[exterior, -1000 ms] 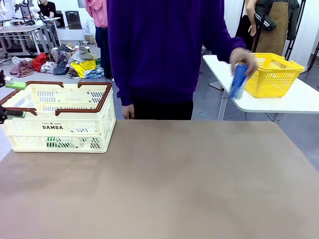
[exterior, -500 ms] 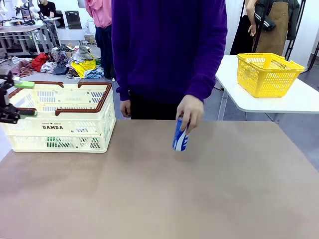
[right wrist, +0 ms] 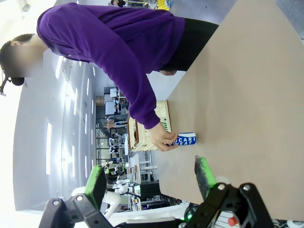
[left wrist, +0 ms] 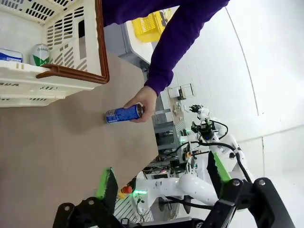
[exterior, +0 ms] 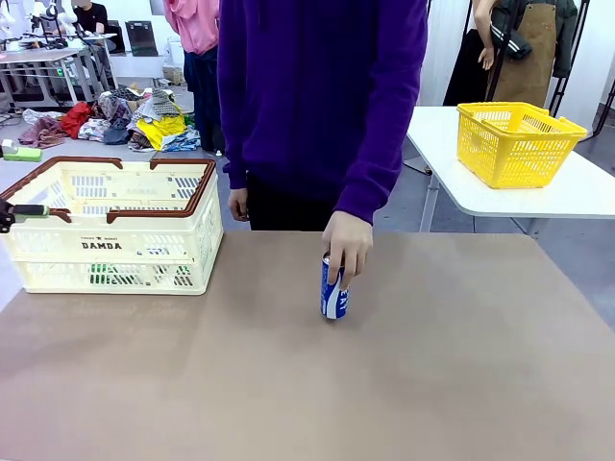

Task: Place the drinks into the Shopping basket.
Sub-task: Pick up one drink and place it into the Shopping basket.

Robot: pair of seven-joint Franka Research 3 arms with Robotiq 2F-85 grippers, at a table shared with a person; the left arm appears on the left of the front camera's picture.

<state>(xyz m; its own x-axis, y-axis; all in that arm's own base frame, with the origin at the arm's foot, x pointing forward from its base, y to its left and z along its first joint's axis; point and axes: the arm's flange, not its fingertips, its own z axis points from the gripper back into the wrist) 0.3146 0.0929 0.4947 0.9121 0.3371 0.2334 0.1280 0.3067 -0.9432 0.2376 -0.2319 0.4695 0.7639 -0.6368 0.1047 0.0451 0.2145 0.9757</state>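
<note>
The person's hand [exterior: 347, 246] has brought the blue can [exterior: 333, 291] from the side table to mid-table, upright. Both grippers, left [left wrist: 161, 178] and right [right wrist: 149, 178], stand spread and empty. The Shopping basket [exterior: 115, 252] lies at nine o'clock from the can, on the left arm's side.

The can [exterior: 333, 297] in the person's hand [exterior: 347, 246] is blue with white lettering and a silver top. Their sleeve [exterior: 382, 125] is deep purple. The shopping basket [exterior: 113, 230] is cream-white with slotted walls, a brown rim and handles, and dark DAMDA print on the side. Inside it sits a green can [left wrist: 41, 53] with a silver end. The table [exterior: 317, 384] is plain greyish tan. Over on the white side table there's a bright yellow mesh basket [exterior: 518, 143]. Both grippers are black with green pads [left wrist: 105, 183].
</note>
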